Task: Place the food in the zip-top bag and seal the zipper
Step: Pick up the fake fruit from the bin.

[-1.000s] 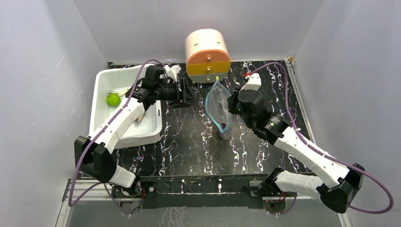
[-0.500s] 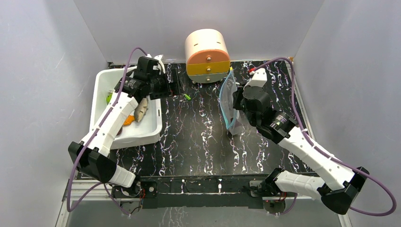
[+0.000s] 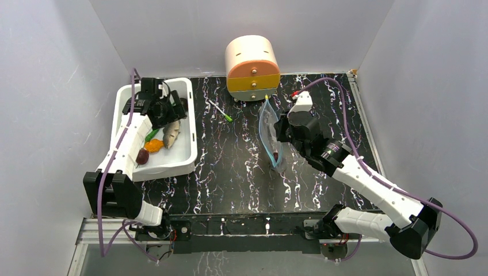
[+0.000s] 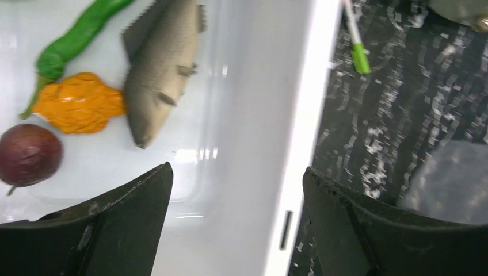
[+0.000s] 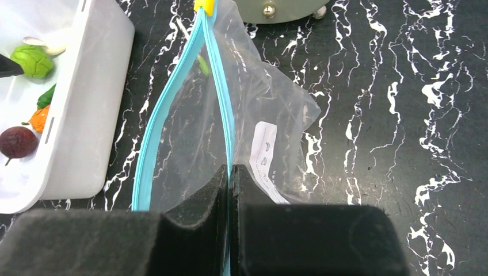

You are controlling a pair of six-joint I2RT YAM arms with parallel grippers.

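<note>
Fish (image 4: pixel 158 75) and pepper (image 4: pixel 75 34) lie in the tub (image 4: pixel 311 86) below your left end effector (image 4: pixel 236 178), spread apart for picking. Your right end effector (image 5: pixel 229 172) clamps the bag's (image 5: pixel 270 109) zipper (image 5: pixel 147 155), holding its mouth open for loading.

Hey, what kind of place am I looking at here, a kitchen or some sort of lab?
Most likely a robot test booth, not a kitchen: a left arm and right arm bolted to the table, plain grey walls closing it in, and a toy fish in a tub.
</note>
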